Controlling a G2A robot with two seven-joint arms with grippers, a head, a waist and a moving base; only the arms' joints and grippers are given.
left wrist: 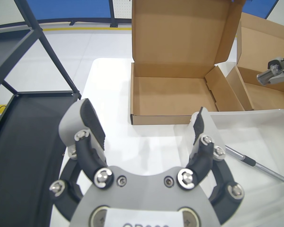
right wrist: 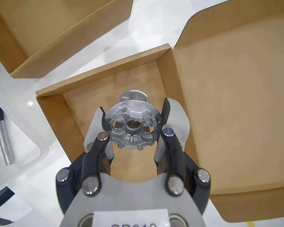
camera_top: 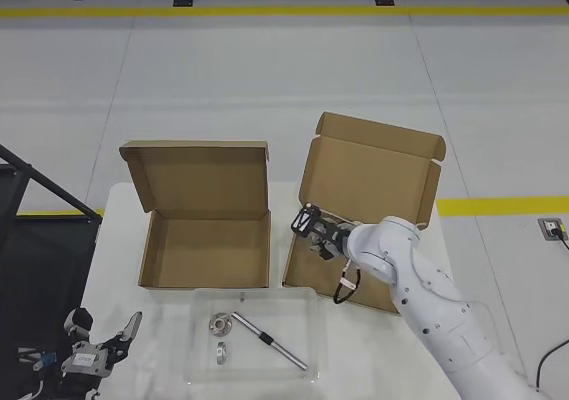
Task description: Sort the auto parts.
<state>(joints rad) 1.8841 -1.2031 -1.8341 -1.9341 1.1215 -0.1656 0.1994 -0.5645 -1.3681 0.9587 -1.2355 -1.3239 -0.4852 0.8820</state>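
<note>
Sorting looks barely begun, going by how things lie. The right fingers [right wrist: 166, 113] are closed on a metal hub [right wrist: 132, 121], pinching its toothed flange from both sides. They hold it over the right box [right wrist: 101, 70], near one corner. The cardboard floor below these fingers looks bare, and the hub seems to hang clear of it, so I judge this piece carried across but not yet set down.

The left fingers [left wrist: 90, 119] are spread wide with nothing between them, high over the bench [left wrist: 113, 76]. Below and to their right sits the clear tray [left wrist: 250, 124], and straight beyond them is the left box [left wrist: 170, 95], lid up, with no part showing inside.

Three pieces lie in the tray, well apart from the right fingers: a long rod [camera_top: 269, 341] with a dark band, a second hub [camera_top: 221, 323] and a small ring [camera_top: 221, 352]. The rod's end lies well away from the left fingers, off to their side.

As I read it, no part has landed in either box. One is about to be placed, and the other three are left to pick and sort. Which box each belongs in cannot be told from what shows.
</note>
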